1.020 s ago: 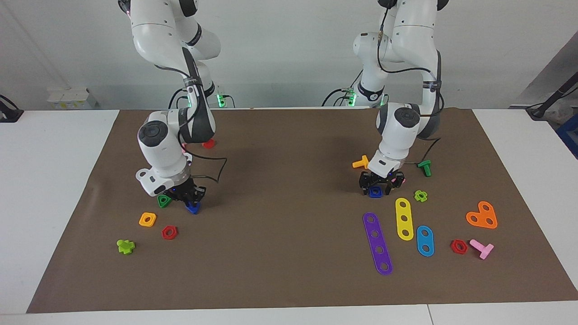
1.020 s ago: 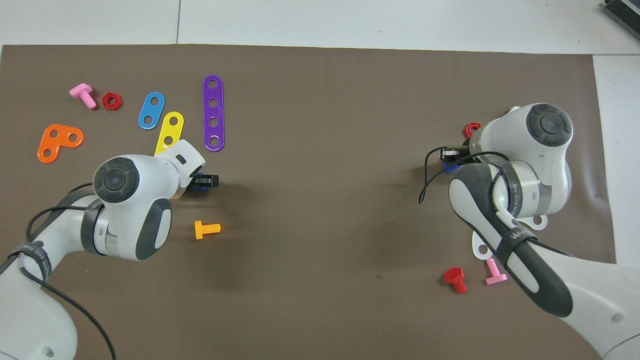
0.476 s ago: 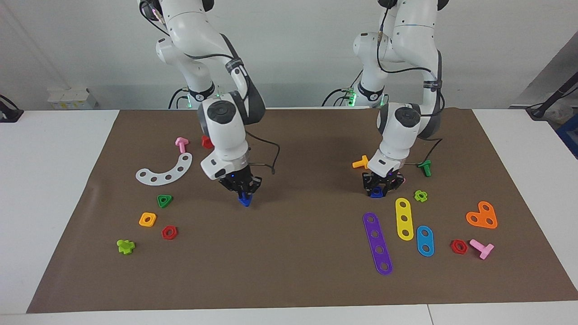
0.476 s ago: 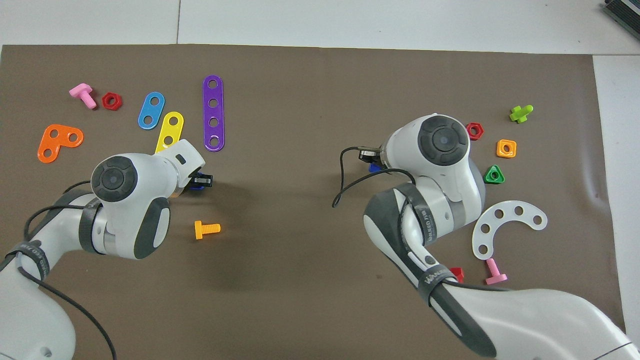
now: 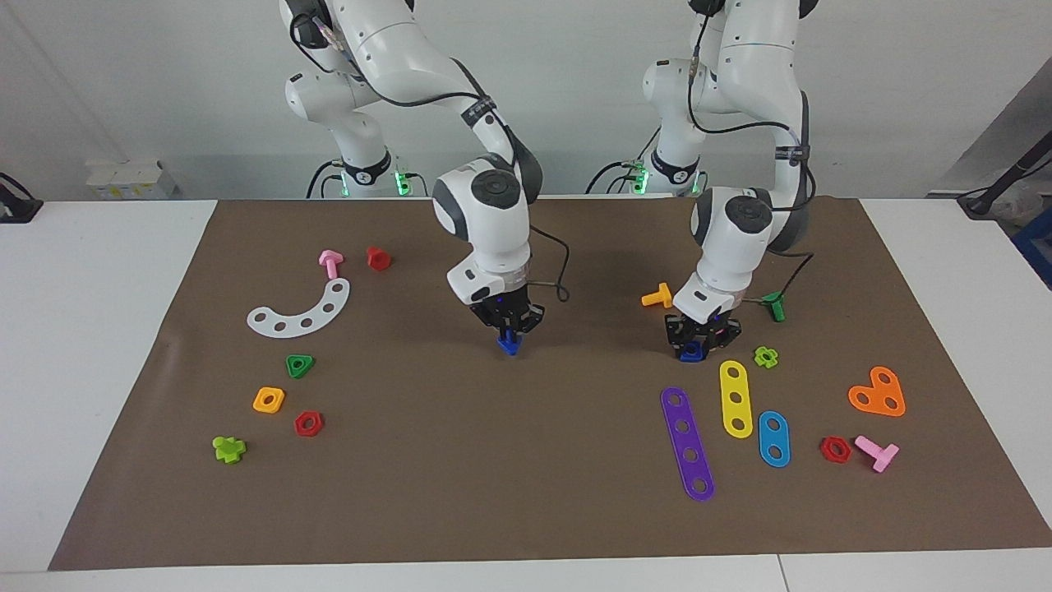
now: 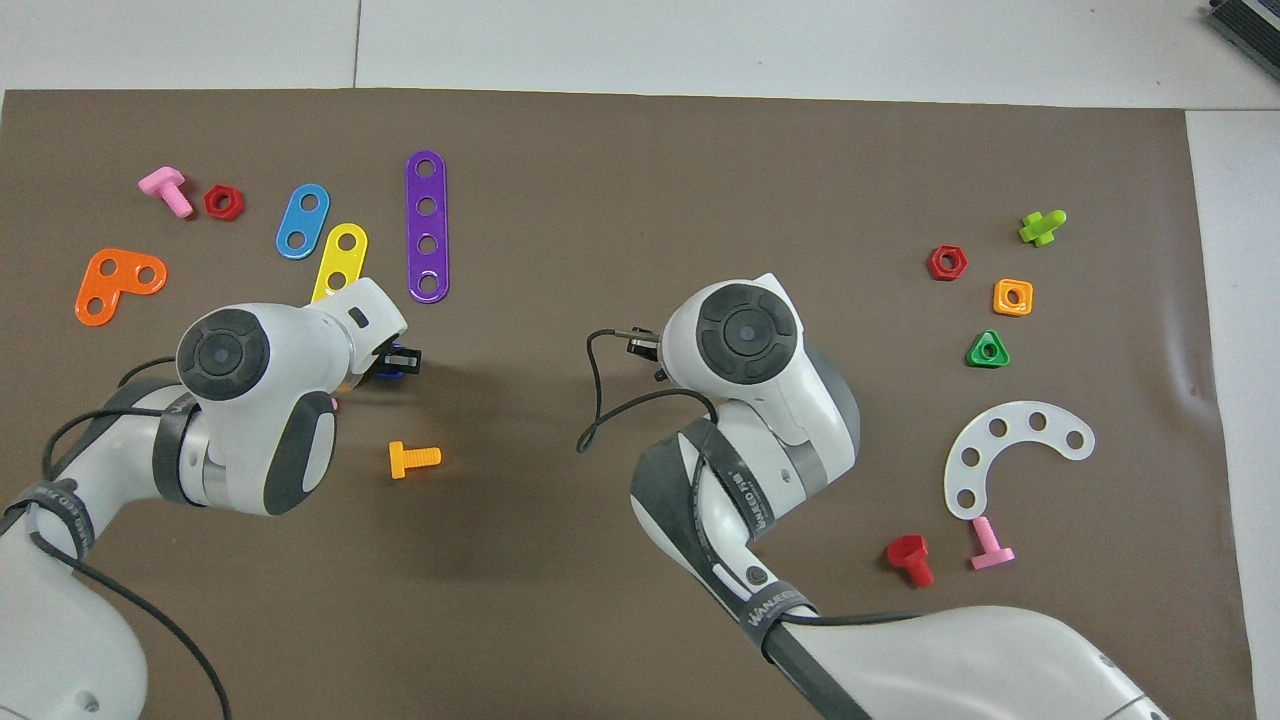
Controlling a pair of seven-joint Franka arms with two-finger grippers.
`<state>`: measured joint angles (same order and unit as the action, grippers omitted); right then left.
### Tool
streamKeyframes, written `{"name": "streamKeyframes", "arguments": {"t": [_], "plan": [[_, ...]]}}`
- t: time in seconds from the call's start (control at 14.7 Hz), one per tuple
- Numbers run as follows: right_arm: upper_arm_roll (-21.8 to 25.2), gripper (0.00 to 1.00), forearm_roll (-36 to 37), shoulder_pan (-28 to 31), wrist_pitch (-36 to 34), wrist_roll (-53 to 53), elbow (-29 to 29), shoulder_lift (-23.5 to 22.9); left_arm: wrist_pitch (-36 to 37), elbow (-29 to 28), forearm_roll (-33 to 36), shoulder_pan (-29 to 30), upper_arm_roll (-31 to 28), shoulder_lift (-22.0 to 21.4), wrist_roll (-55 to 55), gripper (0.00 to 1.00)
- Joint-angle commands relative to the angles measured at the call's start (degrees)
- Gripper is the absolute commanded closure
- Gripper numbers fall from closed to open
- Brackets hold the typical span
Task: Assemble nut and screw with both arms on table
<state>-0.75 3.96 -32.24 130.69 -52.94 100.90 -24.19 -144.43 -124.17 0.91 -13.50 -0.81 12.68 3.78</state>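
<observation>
The blue screw [image 5: 509,343] hangs from my right gripper [image 5: 509,327], which is shut on it and holds it a little above the middle of the brown mat [image 5: 526,460]. In the overhead view the right wrist [image 6: 745,330] hides that gripper and the screw. The blue square nut [image 5: 690,353] is at the left arm's end, beside the yellow strip [image 5: 736,398]. My left gripper [image 5: 695,335] is shut on it, low over the mat. It also shows in the overhead view [image 6: 398,362].
An orange bolt [image 5: 657,296], a green bolt [image 5: 773,306], a lime cross nut [image 5: 766,356] and a purple strip [image 5: 687,443] lie around the left gripper. A white curved strip [image 5: 300,308], green triangular nut [image 5: 300,365] and orange-yellow square nut [image 5: 269,400] lie at the right arm's end.
My right arm has carried the blue screw from beside the green triangular nut to over the mat's middle. My left gripper has closed on the blue nut.
</observation>
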Motion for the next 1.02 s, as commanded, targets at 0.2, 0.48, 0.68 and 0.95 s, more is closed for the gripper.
{"name": "streamKeyframes", "arguments": {"t": [0.2, 0.48, 0.68, 0.95], "plan": [[0.0, 1.0, 1.6, -2.8, -1.8, -5.9, -3.8, -3.6, 17.1, 15.0, -2.1, 1.0, 0.1, 3.4, 0.3, 1.0], [0.0, 0.0, 1.6, -2.7, -1.9, -6.0, -3.4, -3.2, 18.6, 19.0, -4.9, -1.3, 0.1, 4.6, 5.7, 1.0], [0.0, 0.0, 0.7, -0.3, -4.2, -5.0, -2.3, 1.7, 19.7, 22.0, -5.0, -4.1, 0.1, 5.7, 10.6, 1.0], [0.0, 0.0, 0.5, 6.2, -7.2, 1.0, 1.8, 11.0, 20.1, 24.1, -5.5, -7.3, 0.2, 6.4, 14.3, 1.0]]}}
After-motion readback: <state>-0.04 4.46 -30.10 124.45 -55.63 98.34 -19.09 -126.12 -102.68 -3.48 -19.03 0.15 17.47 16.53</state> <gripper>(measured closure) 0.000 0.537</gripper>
